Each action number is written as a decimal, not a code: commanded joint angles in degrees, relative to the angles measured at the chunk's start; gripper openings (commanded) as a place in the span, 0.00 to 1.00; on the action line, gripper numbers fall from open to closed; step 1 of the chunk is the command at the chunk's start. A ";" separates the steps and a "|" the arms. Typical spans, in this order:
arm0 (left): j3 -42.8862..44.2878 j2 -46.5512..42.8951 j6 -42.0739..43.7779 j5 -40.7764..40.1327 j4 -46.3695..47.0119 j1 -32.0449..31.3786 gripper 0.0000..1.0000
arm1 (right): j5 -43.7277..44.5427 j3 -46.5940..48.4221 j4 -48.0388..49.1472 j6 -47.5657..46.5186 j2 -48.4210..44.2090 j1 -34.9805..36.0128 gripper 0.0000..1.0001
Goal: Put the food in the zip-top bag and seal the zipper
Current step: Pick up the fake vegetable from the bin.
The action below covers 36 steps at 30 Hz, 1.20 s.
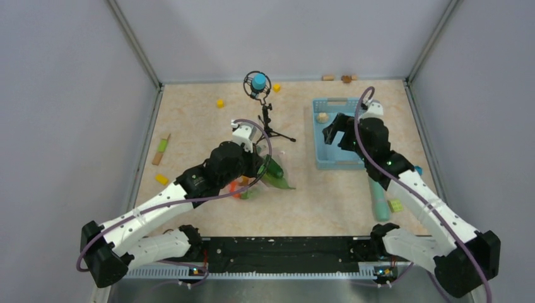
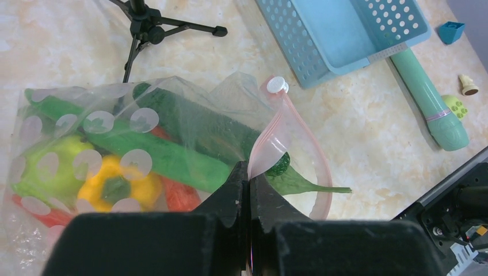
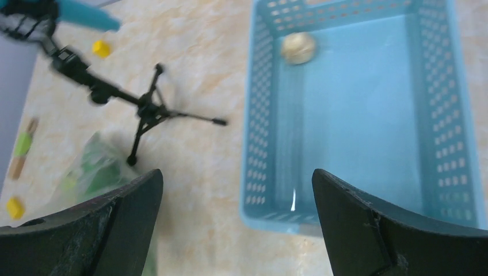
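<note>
The clear zip-top bag (image 2: 144, 123) with white dots lies on the table left of centre (image 1: 276, 173). In it I see green cucumbers (image 2: 172, 155), a yellow pepper (image 2: 118, 184), a green pear (image 2: 52, 169) and something red-orange (image 2: 181, 194). Its pink zipper (image 2: 299, 123) loops open, with a white slider (image 2: 278, 85) at one end. My left gripper (image 2: 249, 172) is shut on the zipper strip. A beige mushroom (image 3: 298, 48) lies in the blue basket (image 3: 259, 115). My right gripper (image 3: 237, 190) is open and empty above the basket's near left corner (image 1: 332, 131).
A small black tripod (image 1: 268, 123) holding a blue-tipped device stands behind the bag. Yellow cubes (image 1: 220, 103) lie scattered at the back and left. A long teal cylinder (image 1: 378, 201) lies right of the bag, near the right arm. Grey walls enclose the table.
</note>
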 commanded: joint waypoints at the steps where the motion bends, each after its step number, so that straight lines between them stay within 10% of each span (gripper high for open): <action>1: 1.06 -1.12 0.85 -3.06 1.58 -0.09 0.00 | -3.38 5.63 -0.66 3.16 8.10 -8.76 0.98; 17: 0.11 0.30 1.62 -2.58 2.86 -0.07 0.00 | -4.97 29.20 4.90 7.72 49.57 -17.68 0.76; 36: -0.44 2.55 1.82 0.49 5.06 0.17 0.00 | -7.75 37.26 7.28 10.28 64.42 -17.71 0.59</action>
